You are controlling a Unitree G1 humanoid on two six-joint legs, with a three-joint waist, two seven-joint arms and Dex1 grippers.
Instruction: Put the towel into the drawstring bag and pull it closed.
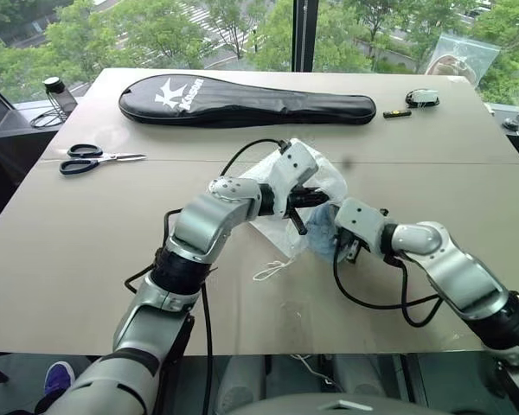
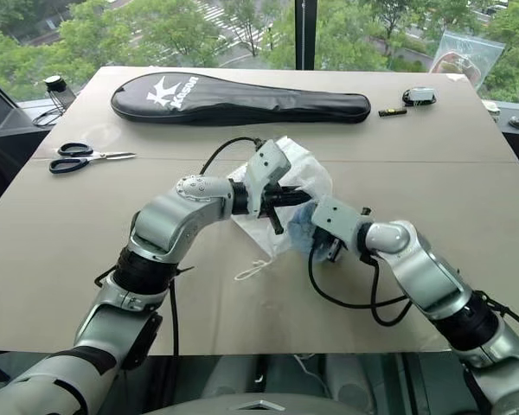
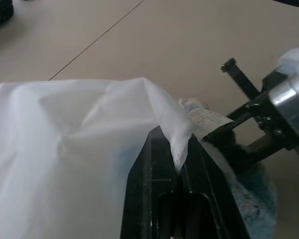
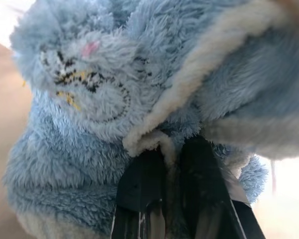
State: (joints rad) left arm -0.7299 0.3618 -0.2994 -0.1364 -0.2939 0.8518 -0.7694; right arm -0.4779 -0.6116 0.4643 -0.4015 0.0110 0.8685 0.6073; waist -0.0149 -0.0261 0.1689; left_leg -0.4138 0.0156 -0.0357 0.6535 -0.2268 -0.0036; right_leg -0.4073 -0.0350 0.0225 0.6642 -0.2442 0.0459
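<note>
Left tool, its two black fingers pressed together, pinches a fold of the thin translucent white drawstring bag at its edge and holds the bag raised off the beige desk, near the middle of it. Right tool, fingers likewise clamped, grips the small fluffy light-blue towel by its cream-white trimmed edge; an embroidered patch in black, yellow and pink shows on the pile. Towel and bag meet just in front of the two tools, the blue cloth bunched against the lower part of the white film, seen partly through it; whether it lies inside the bag's mouth cannot be told. Beneath the bag a white cord loop rests on the desk. Farther out, a long black racket case with a white logo lies across the far side, black-handled scissors lie well apart on the robot's left, and a clear plastic bag stands at the far right corner
</note>
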